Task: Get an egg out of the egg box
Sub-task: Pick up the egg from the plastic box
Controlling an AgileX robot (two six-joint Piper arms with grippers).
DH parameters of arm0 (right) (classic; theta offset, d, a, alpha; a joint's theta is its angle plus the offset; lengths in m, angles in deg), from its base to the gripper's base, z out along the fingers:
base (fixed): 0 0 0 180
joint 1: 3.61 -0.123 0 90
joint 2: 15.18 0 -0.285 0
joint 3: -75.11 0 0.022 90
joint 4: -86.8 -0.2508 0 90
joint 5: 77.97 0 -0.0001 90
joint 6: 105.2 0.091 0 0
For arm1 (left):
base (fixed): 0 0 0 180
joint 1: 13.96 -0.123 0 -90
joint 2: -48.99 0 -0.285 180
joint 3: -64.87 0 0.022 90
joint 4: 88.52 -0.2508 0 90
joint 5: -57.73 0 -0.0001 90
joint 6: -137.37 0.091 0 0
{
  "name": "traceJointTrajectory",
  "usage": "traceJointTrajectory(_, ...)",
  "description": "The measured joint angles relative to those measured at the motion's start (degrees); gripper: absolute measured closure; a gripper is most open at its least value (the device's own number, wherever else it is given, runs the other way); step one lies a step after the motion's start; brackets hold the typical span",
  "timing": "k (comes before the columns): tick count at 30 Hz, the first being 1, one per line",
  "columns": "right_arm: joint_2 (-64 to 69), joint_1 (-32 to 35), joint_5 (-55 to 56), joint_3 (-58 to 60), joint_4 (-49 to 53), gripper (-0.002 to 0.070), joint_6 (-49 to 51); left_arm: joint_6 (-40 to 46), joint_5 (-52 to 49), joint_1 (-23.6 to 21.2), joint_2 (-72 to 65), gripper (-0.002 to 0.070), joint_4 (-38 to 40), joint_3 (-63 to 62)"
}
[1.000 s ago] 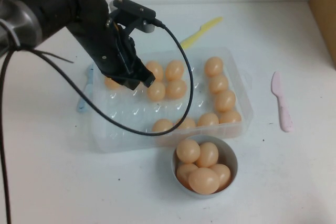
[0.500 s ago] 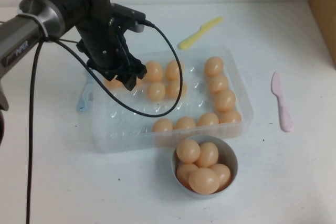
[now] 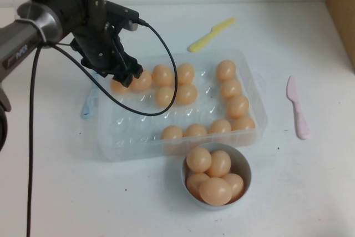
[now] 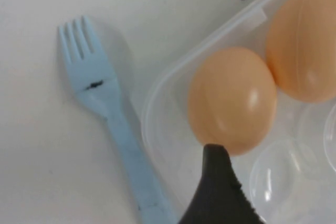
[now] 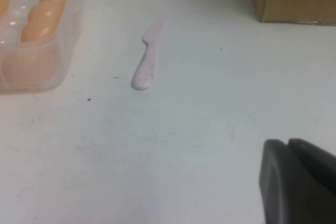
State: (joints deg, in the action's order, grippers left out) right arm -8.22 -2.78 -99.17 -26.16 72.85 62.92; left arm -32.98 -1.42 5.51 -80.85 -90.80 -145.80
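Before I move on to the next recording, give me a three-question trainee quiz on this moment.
1. True or false: the left gripper is over the far-left corner of the egg box.
2. How many eggs are in the white bowl? A) two B) five C) eight
3. What lies just outside the egg box's left wall, seen in the left wrist view?

Key
1. True; it is low over the corner egg.
2. B.
3. A pale blue plastic fork.
Note: the right gripper is parked over bare table, well away from the pink plastic knife.
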Motion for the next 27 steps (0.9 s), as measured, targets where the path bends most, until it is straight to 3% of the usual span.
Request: traceJointTrajectory(27, 0.0, 0.0, 0.0, 0.0, 0.0, 0.0694, 0.0, 0.33, 8.31, -0.57, -5.66, 0.0269, -0.5, -0.49)
